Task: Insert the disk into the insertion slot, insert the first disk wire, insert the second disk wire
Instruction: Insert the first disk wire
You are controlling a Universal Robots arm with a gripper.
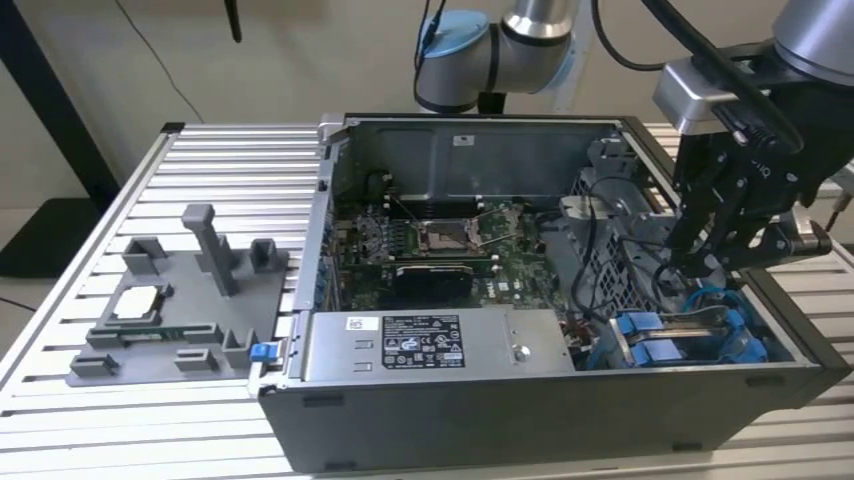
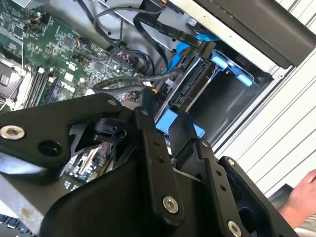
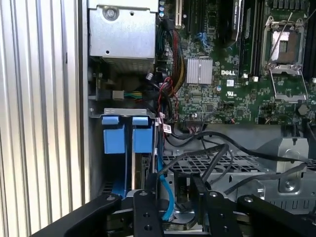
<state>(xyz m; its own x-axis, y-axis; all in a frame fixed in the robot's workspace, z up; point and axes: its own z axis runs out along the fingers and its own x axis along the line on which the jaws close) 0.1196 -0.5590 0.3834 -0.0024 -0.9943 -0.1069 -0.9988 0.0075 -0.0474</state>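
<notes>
The disk (image 2: 191, 91) stands on edge in the drive bay at the case's front corner, clipped in its bright blue carrier (image 2: 231, 65). Its connector edge faces away from the motherboard. In the first wrist view, two blue carrier tabs (image 3: 128, 134) sit side by side in the bay. My black gripper (image 1: 697, 262) reaches down into the case just above the blue carriers (image 1: 667, 345), on the exterior view's right. In both wrist views the gripper (image 2: 165, 111) (image 3: 175, 197) hovers right at the disk's connector end. A blue wire (image 3: 165, 197) and black wires (image 3: 212, 158) run beside it.
The open case (image 1: 534, 420) lies on a slatted metal table (image 1: 227, 170). A long grey power-supply box (image 1: 427, 345) sits along the near wall beside the bay. The motherboard (image 3: 232, 74) fills the case floor. A grey fixture (image 1: 174, 310) stands at the exterior view's left. A person's hand (image 2: 302, 197) is outside the case.
</notes>
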